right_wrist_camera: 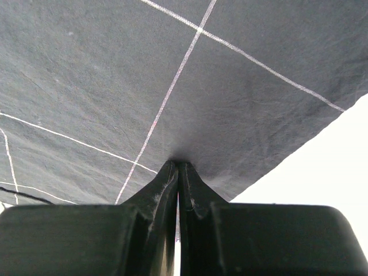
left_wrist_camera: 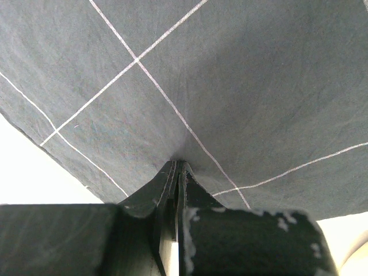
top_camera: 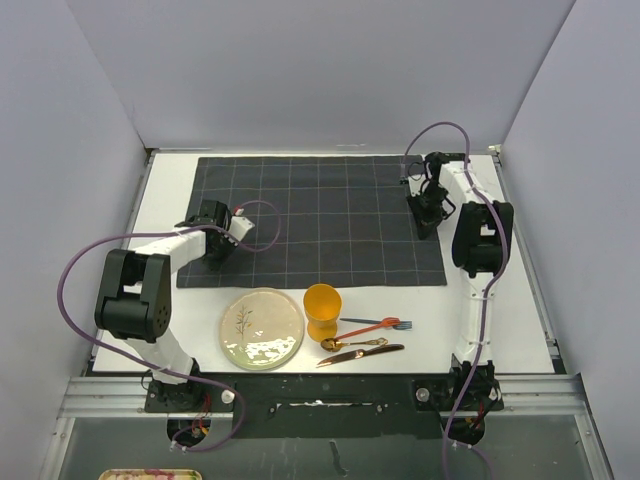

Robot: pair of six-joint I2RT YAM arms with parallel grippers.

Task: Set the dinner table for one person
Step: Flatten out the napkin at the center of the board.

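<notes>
The white dinner table [top_camera: 500,330] carries a dark grey cloth [top_camera: 320,215] with a thin light grid, lying flat at the back. My left gripper [top_camera: 216,250] points down on the cloth's left edge. In the left wrist view its jaws [left_wrist_camera: 178,164] are shut and the cloth [left_wrist_camera: 230,86] puckers into the tips. My right gripper [top_camera: 427,218] is at the cloth's right side. In the right wrist view it [right_wrist_camera: 177,164] is shut too, pinching the cloth [right_wrist_camera: 144,75] a little inside its edge.
Near the front edge lie a cream plate [top_camera: 262,328], an upright orange cup [top_camera: 322,310], a fork [top_camera: 375,325] with a red and blue handle, a copper spoon [top_camera: 350,343] and a copper knife [top_camera: 360,355]. Grey walls stand on three sides.
</notes>
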